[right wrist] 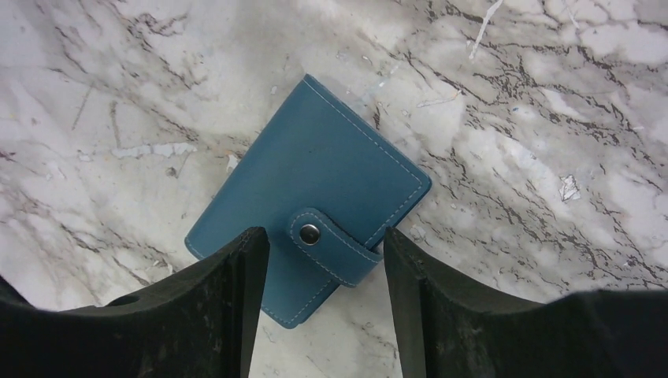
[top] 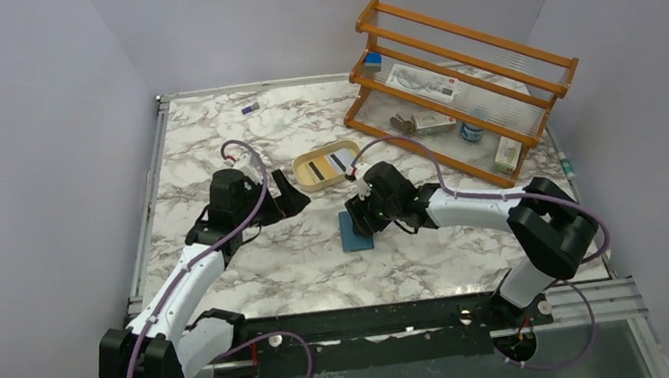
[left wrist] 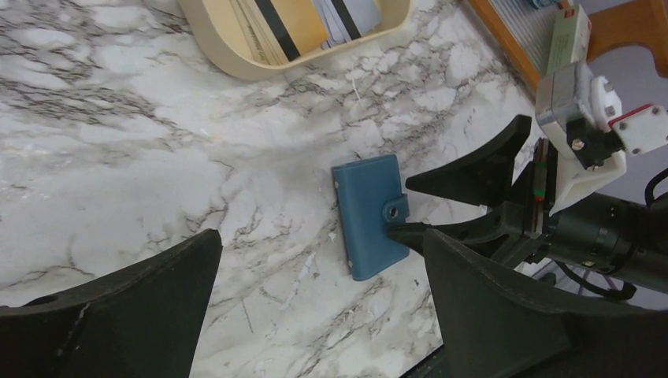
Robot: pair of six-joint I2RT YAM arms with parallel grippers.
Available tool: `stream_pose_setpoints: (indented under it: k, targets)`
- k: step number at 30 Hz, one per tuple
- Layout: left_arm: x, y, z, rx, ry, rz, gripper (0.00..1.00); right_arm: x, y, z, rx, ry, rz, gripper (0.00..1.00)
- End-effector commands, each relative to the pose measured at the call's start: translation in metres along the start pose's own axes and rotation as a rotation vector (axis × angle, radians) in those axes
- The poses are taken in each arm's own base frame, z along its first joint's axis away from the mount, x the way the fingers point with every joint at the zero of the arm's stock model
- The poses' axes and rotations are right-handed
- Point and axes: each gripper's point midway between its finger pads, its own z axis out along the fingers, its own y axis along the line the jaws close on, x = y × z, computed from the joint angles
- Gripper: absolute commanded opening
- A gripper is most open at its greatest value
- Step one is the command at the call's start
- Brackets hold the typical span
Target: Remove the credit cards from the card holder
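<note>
The card holder (top: 355, 234) lies flat on the table (top: 214, 145), and I place everything from it. My right gripper (right wrist: 324, 236) hangs directly over the edge that faces my right arm; my fingers (right wrist: 228, 299) stand apart, one on each side of the snap tab (right wrist: 335, 246), which folds over the top face. My left gripper (top: 289, 196) hovers to the holder's left and a little behind it, apart from it. Behind the holder, slightly left, sits the tray (top: 303, 175), with the credit cards (top: 328, 162) lying side by side in it. The rack (top: 452, 92) stands behind and to the right, well apart.
</note>
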Motion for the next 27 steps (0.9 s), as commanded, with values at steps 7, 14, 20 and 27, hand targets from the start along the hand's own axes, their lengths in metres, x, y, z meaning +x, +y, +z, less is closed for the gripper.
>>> stream_pose_setpoints:
  k: [7,14,20,27]
  targets:
    - [0.031,-0.009,0.033,-0.029,0.005,-0.023,0.98,-0.004,0.012,-0.003,-0.051,-0.054,0.053,0.59]
    - [0.05,-0.006,0.054,-0.036,0.016,-0.042,0.96,0.0,0.011,0.005,-0.053,-0.058,0.073,0.57]
    - [0.076,-0.026,0.079,-0.007,0.07,-0.012,0.94,0.002,0.01,0.011,-0.049,-0.053,0.078,0.56]
    - [0.085,-0.028,0.089,-0.019,0.077,-0.007,0.89,0.01,0.007,0.01,-0.04,-0.05,0.081,0.53]
